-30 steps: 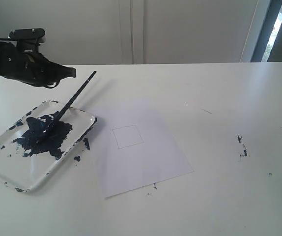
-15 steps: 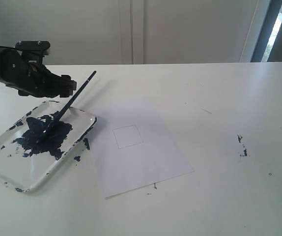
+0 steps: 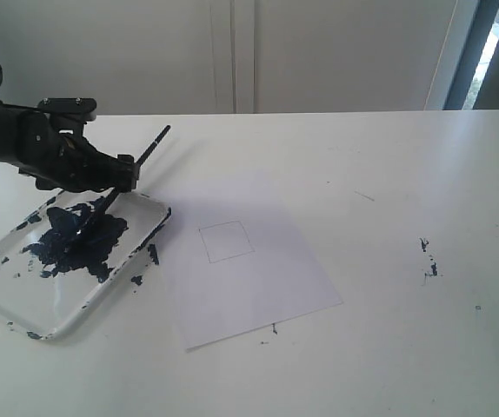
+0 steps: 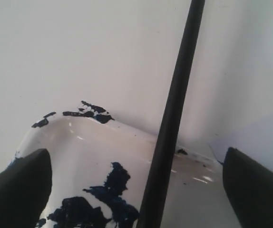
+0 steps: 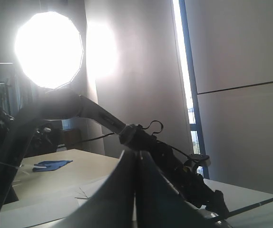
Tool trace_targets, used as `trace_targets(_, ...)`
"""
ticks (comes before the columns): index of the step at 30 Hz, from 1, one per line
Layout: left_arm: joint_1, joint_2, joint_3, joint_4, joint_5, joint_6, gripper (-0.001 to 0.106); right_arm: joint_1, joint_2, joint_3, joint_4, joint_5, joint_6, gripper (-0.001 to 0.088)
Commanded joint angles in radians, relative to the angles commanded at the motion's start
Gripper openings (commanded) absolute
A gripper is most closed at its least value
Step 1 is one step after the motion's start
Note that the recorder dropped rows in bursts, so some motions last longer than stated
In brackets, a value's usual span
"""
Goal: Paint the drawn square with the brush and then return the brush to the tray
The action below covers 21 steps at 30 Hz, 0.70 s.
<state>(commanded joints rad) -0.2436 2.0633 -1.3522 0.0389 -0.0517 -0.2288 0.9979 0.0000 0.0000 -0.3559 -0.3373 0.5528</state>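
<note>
Grasping step; left fingers [image 4: 17, 190] spread astride brush [image 4: 174, 118] above tray [image 4: 65, 142]; next, pinch it; right fingers [image 5: 122, 199] pressed together, empty.

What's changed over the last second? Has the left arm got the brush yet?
Not yet. The left gripper moved down and across to the brush and now straddles its handle, jaws open and not gripping. The brush, the tray, the paper and the unpainted drawn square stayed put.
</note>
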Motion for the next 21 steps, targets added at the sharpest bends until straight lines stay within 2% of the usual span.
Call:
trace_targets(3, 0.0, 0.01, -0.012, 0.0, -0.028, -0.003, 0.091, 0.0, 0.0, 0.0, 0.0, 0.0, 0.0, 0.0)
trace_targets(10, -0.002, 0.05, -0.059, 0.0, -0.023, -0.003, 0.06, 0.0, 0.0, 0.0, 0.0, 0.0, 0.0, 0.0)
trace_targets(12, -0.002, 0.061, -0.071, 0.0, -0.023, -0.003, 0.055, 0.0, 0.0, 0.0, 0.0, 0.0, 0.0, 0.0)
trace_targets(21, -0.026, 0.078, -0.097, 0.056, -0.034, 0.029, 0.055, 0.0, 0.0, 0.0, 0.0, 0.0, 0.0, 0.0)
